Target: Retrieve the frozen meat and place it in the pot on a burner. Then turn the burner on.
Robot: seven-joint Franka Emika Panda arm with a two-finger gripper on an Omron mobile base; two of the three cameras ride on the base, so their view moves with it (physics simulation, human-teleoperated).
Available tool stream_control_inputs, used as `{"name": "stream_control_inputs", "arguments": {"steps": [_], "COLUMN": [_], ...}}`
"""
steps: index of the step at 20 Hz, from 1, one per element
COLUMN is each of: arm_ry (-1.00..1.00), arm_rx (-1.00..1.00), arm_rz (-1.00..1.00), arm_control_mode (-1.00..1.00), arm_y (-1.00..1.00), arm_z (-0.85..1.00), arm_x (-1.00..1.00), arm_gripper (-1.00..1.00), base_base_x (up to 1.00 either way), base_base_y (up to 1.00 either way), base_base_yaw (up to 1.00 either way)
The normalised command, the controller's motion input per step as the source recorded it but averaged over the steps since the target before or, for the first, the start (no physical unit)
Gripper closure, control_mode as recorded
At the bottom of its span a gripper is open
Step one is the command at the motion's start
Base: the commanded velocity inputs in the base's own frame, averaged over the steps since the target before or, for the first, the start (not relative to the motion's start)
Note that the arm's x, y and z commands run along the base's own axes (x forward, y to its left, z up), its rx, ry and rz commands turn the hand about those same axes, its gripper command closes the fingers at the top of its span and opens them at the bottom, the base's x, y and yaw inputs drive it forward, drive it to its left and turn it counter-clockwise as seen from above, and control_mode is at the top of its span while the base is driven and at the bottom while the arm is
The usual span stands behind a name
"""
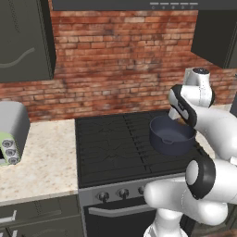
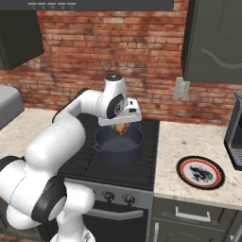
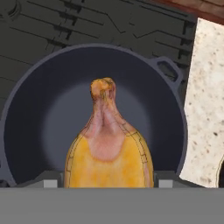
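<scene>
At the far left of the left base view a grey toaster oven (image 1: 10,132) with grey knobs on a pale green front stands on the speckled counter (image 1: 44,159), under a dark wall cabinet (image 1: 24,39). Next comes the black stove (image 1: 122,146), its knobs (image 1: 122,193) in a row along the front edge, with a red brick wall (image 1: 125,60) behind it. The pot (image 1: 171,135), deep and dark blue-grey, sits on the stove's right side; the hand view looks straight down into the pot (image 3: 57,113), one side handle (image 3: 168,70) showing at its rim. The gripper (image 2: 121,124) hangs directly above the pot's opening in the right base view, and the frozen meat (image 2: 121,128) shows just beneath it, over the pot (image 2: 119,144). In the hand view the frozen meat (image 3: 107,144), an orange-yellow piece with a pinkish narrow end, is held between the fingers, the jaws partly closed around it, above the pot's bare bottom. Right of the stove lies more speckled counter (image 2: 189,142) with a red-rimmed plate (image 2: 201,172) near its front, a wall outlet (image 2: 181,88) behind, and another dark cabinet (image 2: 215,40) above.
</scene>
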Motion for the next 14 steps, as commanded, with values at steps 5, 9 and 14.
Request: {"name": "stream_control_inputs", "arguments": {"steps": [5, 9, 14], "arm_ry": [0.04, 0.0, 0.0], "arm_rx": [0.0, 0.0, 0.0], "arm_rz": [-0.01, -0.02, -0.01], "arm_control_mode": [-1.0, -1.0, -1.0], "arm_y": [0.01, 0.08, 0.12], "arm_z": [-0.32, -0.46, -0.3], "arm_x": [0.0, 0.0, 0.0], "arm_gripper": [1.0, 1.0, 1.0], "base_base_x": [0.0, 0.0, 0.0], "base_base_y": [0.0, 0.0, 0.0], "base_base_yaw": [0.0, 0.0, 0.0]}}
